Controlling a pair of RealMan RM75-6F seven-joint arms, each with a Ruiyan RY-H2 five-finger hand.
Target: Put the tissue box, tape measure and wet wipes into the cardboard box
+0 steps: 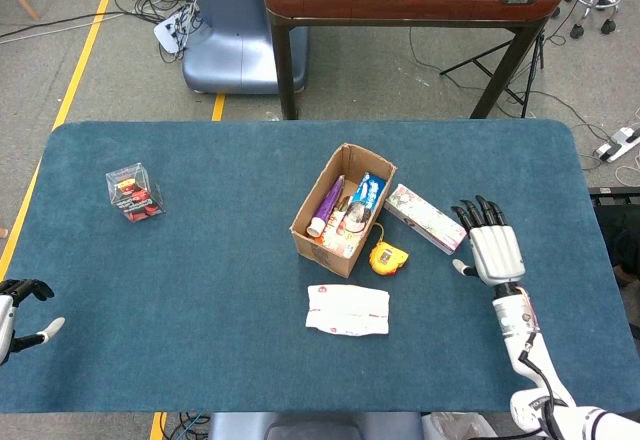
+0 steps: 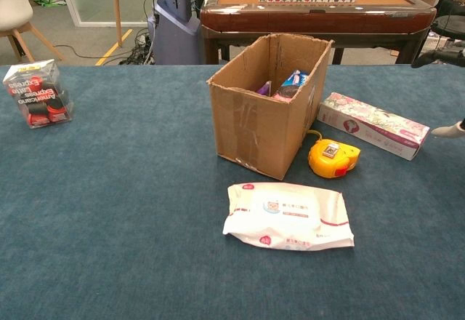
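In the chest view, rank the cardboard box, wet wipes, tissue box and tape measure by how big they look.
1. cardboard box
2. wet wipes, though nearest the camera
3. tissue box, close to the wipes in look, so unsure
4. tape measure

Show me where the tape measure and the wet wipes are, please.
tape measure (image 2: 333,158), chest view, on its yellow top.
wet wipes (image 2: 288,216), chest view, on the middle of the white pack.

Yellow tape measure, floral tissue box
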